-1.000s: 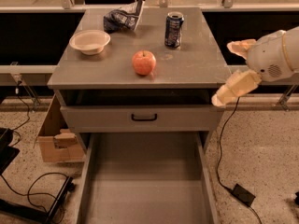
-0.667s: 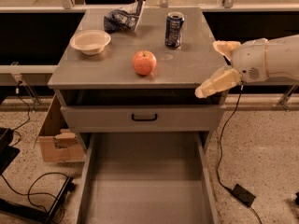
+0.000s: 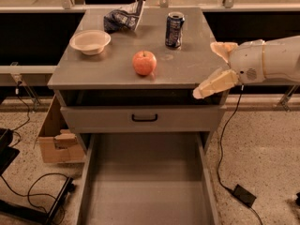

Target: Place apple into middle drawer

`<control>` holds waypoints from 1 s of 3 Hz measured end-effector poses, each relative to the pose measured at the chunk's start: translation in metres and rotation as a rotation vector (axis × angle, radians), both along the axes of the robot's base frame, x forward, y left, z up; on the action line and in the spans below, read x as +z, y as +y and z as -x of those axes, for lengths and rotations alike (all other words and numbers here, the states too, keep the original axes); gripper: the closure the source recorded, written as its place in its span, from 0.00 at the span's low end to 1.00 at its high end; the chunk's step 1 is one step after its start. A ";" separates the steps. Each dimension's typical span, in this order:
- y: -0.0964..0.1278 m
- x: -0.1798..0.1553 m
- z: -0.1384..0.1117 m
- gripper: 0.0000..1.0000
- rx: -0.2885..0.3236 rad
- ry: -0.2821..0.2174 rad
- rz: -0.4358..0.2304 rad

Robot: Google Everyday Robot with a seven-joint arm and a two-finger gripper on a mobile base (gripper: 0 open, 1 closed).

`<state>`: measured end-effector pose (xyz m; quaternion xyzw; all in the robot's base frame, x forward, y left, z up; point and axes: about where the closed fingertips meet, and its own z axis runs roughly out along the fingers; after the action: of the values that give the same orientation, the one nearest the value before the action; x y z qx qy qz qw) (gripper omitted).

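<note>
Apple (image 3: pixel 144 62) on cabinet top (image 3: pixel 112 70), well left of pincer (image 3: pixel 204 70) (fingers (image 3: pixel 216 82) spread, empty)

One camera: high, frontal, apparently head-height, angled down over desk (image 3: pixel 108 64) and middle drawer (image 3: pixel 145 182); hand (image 3: pixel 203 70) at desk's right edge.
</note>
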<state>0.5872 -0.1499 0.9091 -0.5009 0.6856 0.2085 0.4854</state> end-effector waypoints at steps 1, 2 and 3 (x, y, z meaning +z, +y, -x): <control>0.025 -0.002 -0.030 0.00 0.045 -0.024 -0.074; 0.072 -0.009 -0.068 0.00 0.113 -0.059 -0.169; 0.109 -0.016 -0.098 0.00 0.147 -0.079 -0.203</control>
<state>0.6853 -0.0409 0.8931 -0.5058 0.6029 0.2920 0.5435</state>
